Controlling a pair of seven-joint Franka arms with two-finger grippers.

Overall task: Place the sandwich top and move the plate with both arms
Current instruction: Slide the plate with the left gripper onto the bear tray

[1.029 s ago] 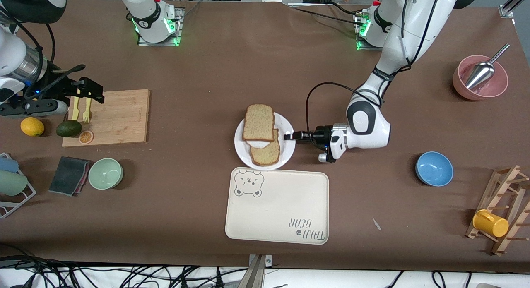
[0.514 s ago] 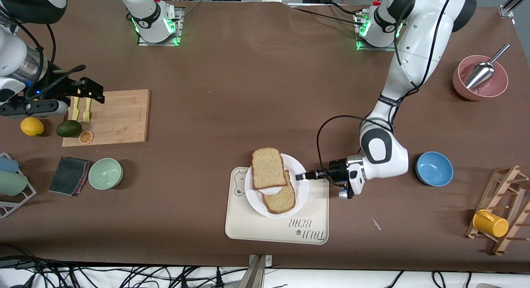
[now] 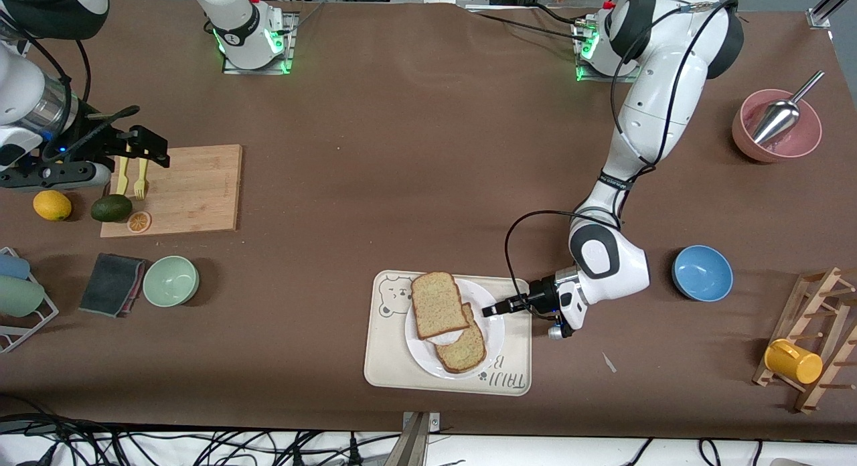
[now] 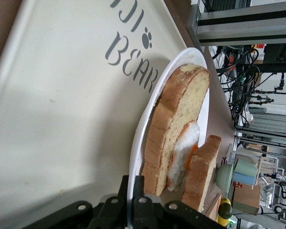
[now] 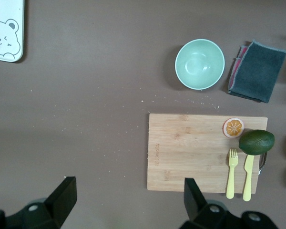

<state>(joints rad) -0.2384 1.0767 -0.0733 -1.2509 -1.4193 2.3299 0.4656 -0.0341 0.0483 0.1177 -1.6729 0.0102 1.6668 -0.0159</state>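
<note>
Plate [image 3: 491,334] — lying low and centre in the front view on the cream tray [image 3: 395,365], carrying the sandwich top [image 3: 438,304] — is being pinched at its rim by the left gripper [image 3: 488,311], while the right gripper [image 5: 128,200] is waiting spread wide over the cutting board [image 3: 194,188], upper left.

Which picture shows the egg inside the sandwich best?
The left wrist view: it looks edge-on from the plate's rim, so the egg shows squeezed between the two bread slices. The front view shows only a white sliver under the sandwich top. The right wrist view misses it entirely.
</note>
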